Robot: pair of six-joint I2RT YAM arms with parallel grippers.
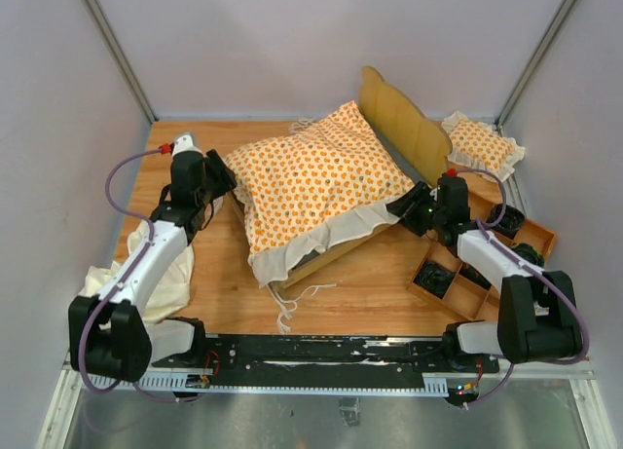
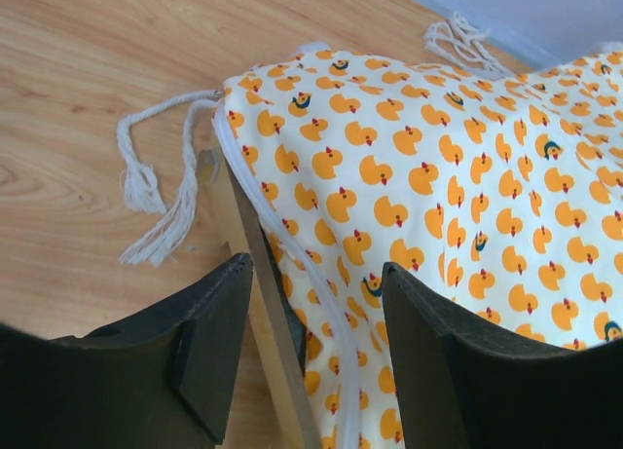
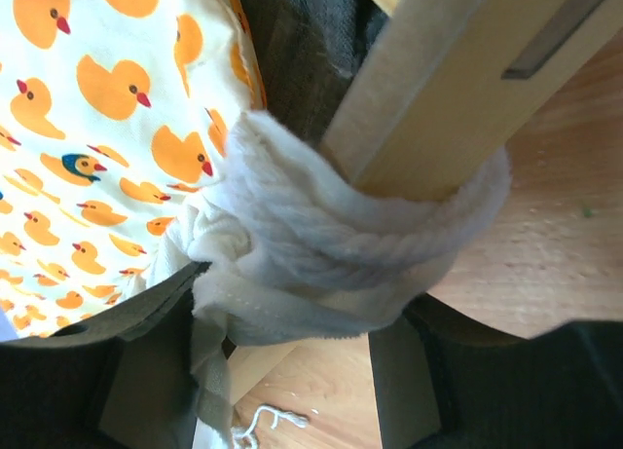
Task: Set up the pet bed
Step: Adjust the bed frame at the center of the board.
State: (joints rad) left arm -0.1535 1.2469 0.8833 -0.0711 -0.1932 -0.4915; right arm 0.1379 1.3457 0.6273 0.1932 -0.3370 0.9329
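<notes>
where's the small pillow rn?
Top view: the small pillow lies at the table's far right corner, just right of the headboard and behind the compartment tray.

Sprawled askew over a light-wood bed frame (image 1: 404, 123) with scalloped headboard, a large orange-patterned bed sheet with cream ruffle, left gripper (image 1: 226, 181) at its left edge, right gripper (image 1: 401, 207) at its near-right corner, small matching pillow (image 1: 482, 144) beyond the headboard, cream cloth (image 1: 165, 274) beneath the left arm, wooden compartment tray (image 1: 487, 295) beside the right.
</notes>
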